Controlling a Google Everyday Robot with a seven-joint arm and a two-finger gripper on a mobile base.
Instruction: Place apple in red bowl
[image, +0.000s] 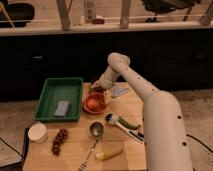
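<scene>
From where I stand, the white arm (150, 107) rises from the near right corner of the wooden table (75, 136) and bends over its back half. The gripper (99, 88) hangs at the far rim of the red bowl (86, 106), right over it. The gripper is wide open, but I cannot tell whether it has hold of anything. The apple (94, 103) seems to lie inside the bowl as a rounder orange patch, but its colour runs into the bowl's and I cannot be sure.

The bowl sits just beside the right wall of the green tray (50, 87), which holds a small grey card (62, 107) and reaches close to the table's left edge. A white cup (37, 132) stands right at that edge, with the grapes (59, 141) near it. A metal cup (96, 129) is in front of the bowl, and a spoon (87, 154) and a yellow piece (108, 154) lie by the front edge. A white-handled brush (122, 122) lies against the arm's side. Bare wood shows between the grapes and the metal cup.
</scene>
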